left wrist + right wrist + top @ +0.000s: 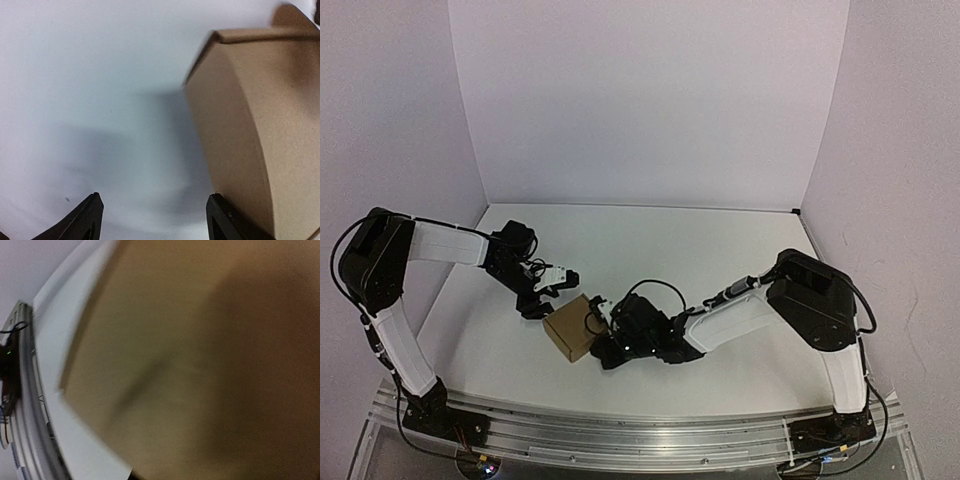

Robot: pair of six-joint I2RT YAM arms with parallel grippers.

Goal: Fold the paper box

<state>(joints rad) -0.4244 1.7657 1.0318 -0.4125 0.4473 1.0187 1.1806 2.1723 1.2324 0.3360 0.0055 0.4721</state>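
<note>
The paper box (572, 333) is a small squarish brown cardboard box standing on the white table (650, 250) between my two arms. My left gripper (550, 292) is open at the box's far left corner. In the left wrist view its jaws stand wide apart (155, 217), with only table between them, and the right fingertip (222, 217) lies against the box's side (250, 125). My right gripper (607, 332) presses up to the box's right side. The box (200, 360) fills the right wrist view and hides the fingers.
Lilac walls close in the table at the back and both sides. A metal rail (620, 435) runs along the near edge, also seen in the right wrist view (25, 405). The right arm's cable (655, 290) loops above its wrist.
</note>
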